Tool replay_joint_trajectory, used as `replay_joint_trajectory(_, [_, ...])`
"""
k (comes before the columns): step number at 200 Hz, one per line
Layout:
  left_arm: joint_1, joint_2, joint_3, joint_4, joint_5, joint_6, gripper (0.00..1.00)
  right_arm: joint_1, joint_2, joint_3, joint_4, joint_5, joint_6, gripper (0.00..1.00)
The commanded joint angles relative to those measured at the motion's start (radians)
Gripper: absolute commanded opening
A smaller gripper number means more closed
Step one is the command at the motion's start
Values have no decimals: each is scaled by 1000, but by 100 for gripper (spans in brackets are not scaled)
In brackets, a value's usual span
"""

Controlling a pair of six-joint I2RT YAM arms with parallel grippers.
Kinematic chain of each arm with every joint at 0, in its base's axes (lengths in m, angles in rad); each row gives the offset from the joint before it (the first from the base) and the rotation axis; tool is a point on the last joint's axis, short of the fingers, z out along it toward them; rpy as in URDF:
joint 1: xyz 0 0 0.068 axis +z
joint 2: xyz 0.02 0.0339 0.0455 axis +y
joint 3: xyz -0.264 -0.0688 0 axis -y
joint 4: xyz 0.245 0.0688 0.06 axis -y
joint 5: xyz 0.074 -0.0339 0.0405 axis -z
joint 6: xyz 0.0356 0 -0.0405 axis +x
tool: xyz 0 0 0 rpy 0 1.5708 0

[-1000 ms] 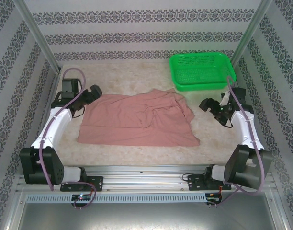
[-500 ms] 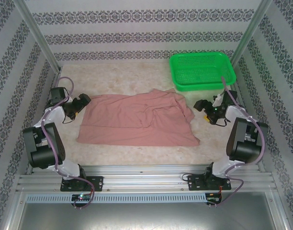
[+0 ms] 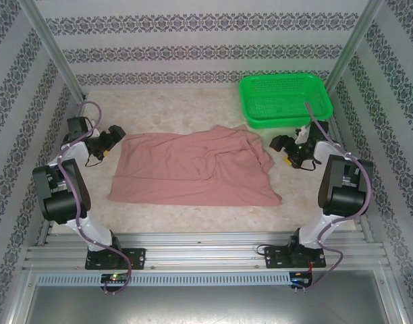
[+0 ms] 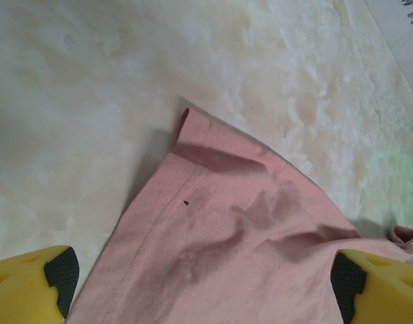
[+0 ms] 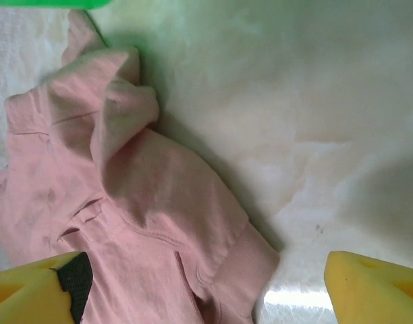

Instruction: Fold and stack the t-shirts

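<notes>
A salmon-pink t-shirt point(image 3: 196, 169) lies spread and rumpled across the middle of the table, folded over itself at its right side. Its hemmed far-left corner point(image 4: 213, 229) shows in the left wrist view, and its bunched sleeve and collar point(image 5: 146, 202) in the right wrist view. My left gripper point(image 3: 114, 135) hovers just off the shirt's far-left corner, open, its yellow fingertips point(image 4: 31, 287) wide apart over the cloth. My right gripper point(image 3: 277, 142) sits open beside the shirt's right edge, holding nothing.
A green mesh basket point(image 3: 284, 99) stands at the far right, just behind the right gripper. Patterned walls and metal posts close in the table on three sides. Bare marbled tabletop point(image 3: 179, 108) lies behind the shirt.
Both arms have reached forward and down, their elbows sinking away from the bases. The left gripper drew left and slightly away from the shirt; the right gripper shifted left toward the shirt's edge. The shirt has not moved.
</notes>
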Motion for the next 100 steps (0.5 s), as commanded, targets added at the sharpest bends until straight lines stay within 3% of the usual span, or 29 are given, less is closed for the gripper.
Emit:
replay_joint_trajectory(1, [9, 43, 50, 20, 38, 63, 96, 11, 41, 60, -50, -9, -81, 88])
replay_joint_trajectory(100, [5, 268, 318, -132, 44, 156, 89, 148, 215, 314, -192, 43, -258, 85])
